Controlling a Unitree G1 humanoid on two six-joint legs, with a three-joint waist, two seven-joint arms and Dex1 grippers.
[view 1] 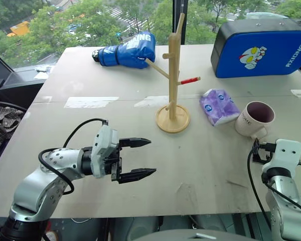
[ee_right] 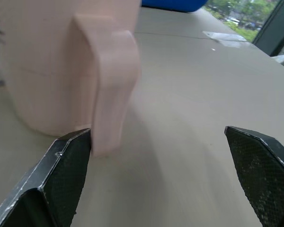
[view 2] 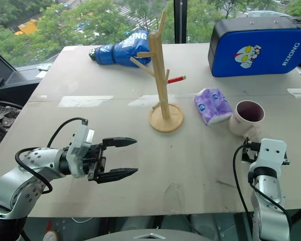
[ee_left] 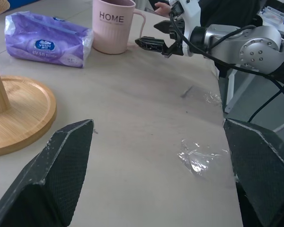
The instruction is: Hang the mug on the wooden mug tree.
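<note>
Near the worktop's right edge stands the cream-white ceramic mug with the dark maroon inside (view 1: 254, 119), upright, its handle turned toward the near edge and so toward the right hand (ee_left: 157, 39). That hand lies low over the worktop just short of the handle, its two black fingers spread wide; in the right wrist view the handle stands close before one fingertip, with most of the gap open to the side of it. Nothing is pinched yet, so the hand looks lined up for a grasp at the handle or the wall beside it. Just beside the mug, on the side toward the middle of the worktop, lies a purple-and-white soft plastic packet (view 1: 218, 105), near enough to be nudged if the mug is pushed that way. Further toward the middle rises the tall pale wooden mug tree on its round base (view 1: 173, 75), pegs slanting upward to keep a handle from sliding off, one red-tipped peg pointing toward the mug's side. Nearer the front edge the left hand (view 1: 139, 158) hovers, fingers spread and empty, pointing across the worktop, probably waiting
</note>
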